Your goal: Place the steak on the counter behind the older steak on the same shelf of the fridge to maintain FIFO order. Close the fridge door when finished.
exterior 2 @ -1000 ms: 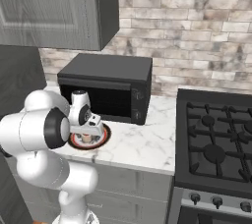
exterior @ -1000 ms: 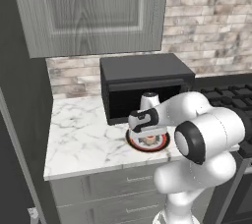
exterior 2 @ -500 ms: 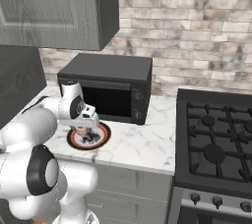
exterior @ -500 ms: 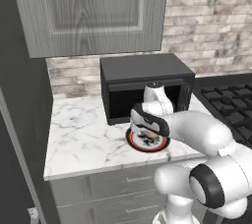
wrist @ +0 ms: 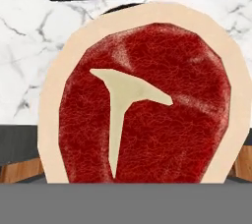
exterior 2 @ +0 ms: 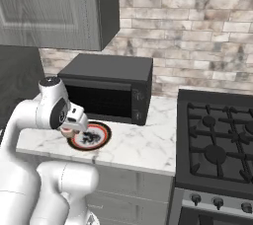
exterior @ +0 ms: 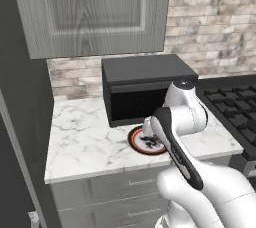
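The steak [wrist: 138, 100], raw red with a pale tan rim and a T-shaped bone mark, sits very close to the hand camera and hides my fingertips. In the right base view, my gripper [exterior 2: 69, 128] hangs just above the counter [exterior 2: 133, 146], at the left rim of a red-edged plate [exterior 2: 94, 137], shut on the steak [exterior 2: 65, 131]. In the left base view, my hand [exterior: 149, 128] is over the plate [exterior: 142, 143], in front of the microwave. The older steak and the fridge shelf are out of view.
A black microwave [exterior: 145, 89] stands at the back of the counter [exterior: 80, 137], right behind the plate. A gas stove [exterior 2: 217, 140] adjoins the counter on the right. A grey wall cabinet [exterior: 95, 12] hangs above. A tall dark panel [exterior: 20, 122] borders the counter's left end.
The arm has swung and its elbow has drawn back from the counter. The hand moved from above the plate's middle to its left rim, and the steak is now off the plate, in the gripper.
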### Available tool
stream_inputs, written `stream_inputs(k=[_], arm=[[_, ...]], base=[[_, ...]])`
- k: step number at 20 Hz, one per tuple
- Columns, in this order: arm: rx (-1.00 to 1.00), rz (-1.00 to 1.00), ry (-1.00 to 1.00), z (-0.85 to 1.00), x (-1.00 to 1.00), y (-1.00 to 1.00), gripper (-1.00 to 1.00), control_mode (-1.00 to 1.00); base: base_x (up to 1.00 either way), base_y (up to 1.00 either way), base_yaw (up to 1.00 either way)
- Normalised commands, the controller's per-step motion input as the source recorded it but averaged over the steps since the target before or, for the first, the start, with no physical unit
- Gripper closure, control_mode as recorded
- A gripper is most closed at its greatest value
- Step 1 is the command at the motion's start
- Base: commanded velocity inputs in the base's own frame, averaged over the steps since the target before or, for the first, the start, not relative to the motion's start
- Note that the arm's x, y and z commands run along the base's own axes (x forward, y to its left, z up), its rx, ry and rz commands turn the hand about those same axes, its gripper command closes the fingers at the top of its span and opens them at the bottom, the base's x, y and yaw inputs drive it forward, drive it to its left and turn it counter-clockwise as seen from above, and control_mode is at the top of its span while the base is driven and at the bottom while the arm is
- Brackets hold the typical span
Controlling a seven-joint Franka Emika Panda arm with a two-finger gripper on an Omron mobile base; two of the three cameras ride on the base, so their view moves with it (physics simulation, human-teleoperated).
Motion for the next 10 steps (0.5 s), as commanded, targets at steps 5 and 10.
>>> stream_inputs(k=[5,10], arm=[[0.02,-0.07,-0.05,0.65,-0.62,0.0,1.0,-1.0],[0.0,-0.02,0.0,0.02,-0.07,0.0,1.0,-1.0]], base=[[0.0,0.0,0.0],[0.0,0.0,0.0]])
